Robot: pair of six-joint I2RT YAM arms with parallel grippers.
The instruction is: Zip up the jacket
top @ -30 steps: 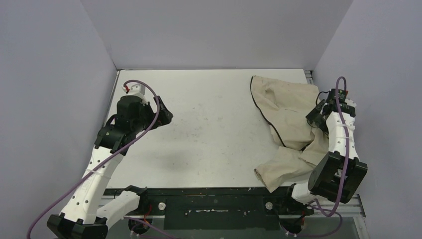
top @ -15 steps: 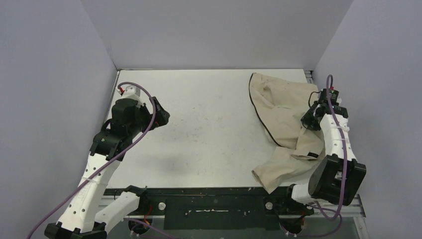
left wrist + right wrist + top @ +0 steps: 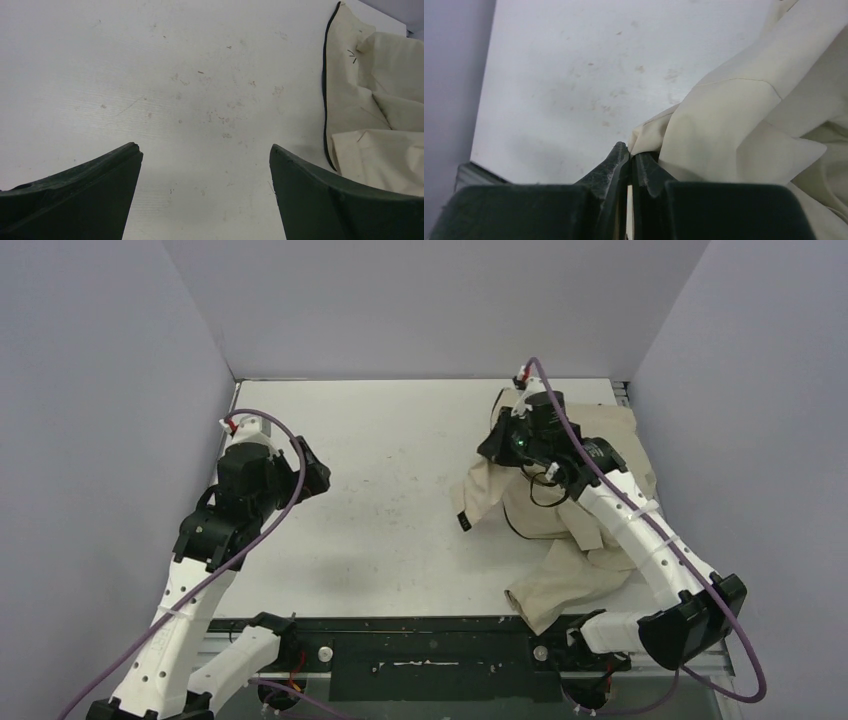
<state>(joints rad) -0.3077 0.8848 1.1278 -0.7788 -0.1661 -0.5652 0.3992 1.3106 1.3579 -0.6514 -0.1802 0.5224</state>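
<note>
White table (image 3: 400, 470); wrist view alone: right end effector (image 3: 630, 161) tight on jacket (image 3: 734, 125).

A scuffed white table (image 3: 400, 490) carries a crumpled beige jacket (image 3: 560, 585) on its right side

White matte table (image 3: 400, 490), scuffed, flecked with small dark specks and faint scratches. Hemmed in on three sides by plain lilac-grey walls: back wall (image 3: 430, 300), left wall (image 3: 90, 440), right wall (image 3: 760, 390). Along the near edge, a black rail (image 3: 430, 652); at the far right corner, a thin metal strip (image 3: 622, 392). Lit softly and evenly, with only faint shadows on the tabletop.
</note>
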